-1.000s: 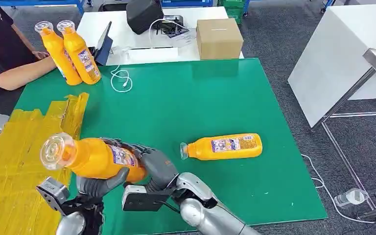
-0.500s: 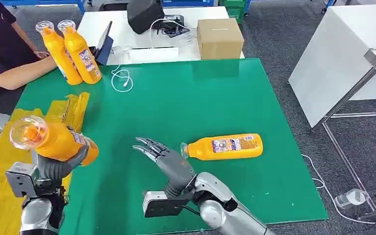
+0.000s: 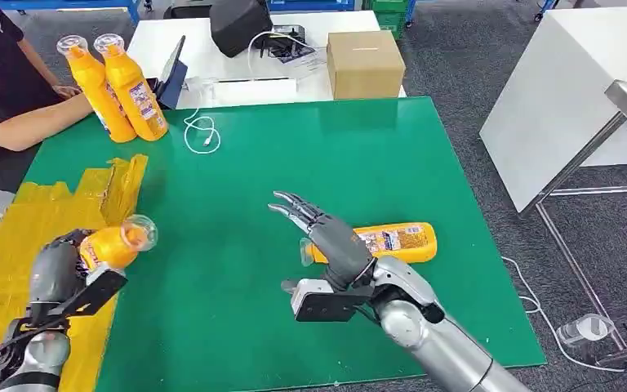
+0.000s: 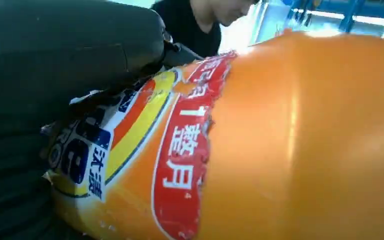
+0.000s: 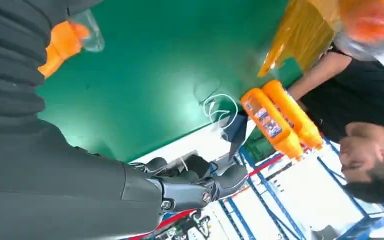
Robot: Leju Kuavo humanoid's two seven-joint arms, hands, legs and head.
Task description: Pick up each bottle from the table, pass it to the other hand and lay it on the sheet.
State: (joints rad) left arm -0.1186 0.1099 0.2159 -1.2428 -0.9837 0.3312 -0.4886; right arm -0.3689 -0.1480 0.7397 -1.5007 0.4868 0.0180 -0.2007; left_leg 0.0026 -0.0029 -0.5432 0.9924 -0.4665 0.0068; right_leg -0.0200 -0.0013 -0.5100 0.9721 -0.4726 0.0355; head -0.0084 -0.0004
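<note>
The right hand (image 3: 326, 233), fingers spread and empty, hovers nearest the lying orange plastic bottle (image 3: 392, 242), whose long axis runs nine-to-three, cap under the hand.

Your right hand (image 5: 180, 187) reaches out over the green counter (image 5: 170, 65) with its fingers spread and nothing in them. An orange bottle neck with a clear cap (image 5: 72, 35) lies just beside the hand's ribbed cover. Two orange bottles (image 5: 277, 117) stand together at the counter's far edge beside a person in black (image 5: 365, 105), near a looped white cable (image 5: 220, 107) and the yellow sheet (image 5: 305, 35).
</note>
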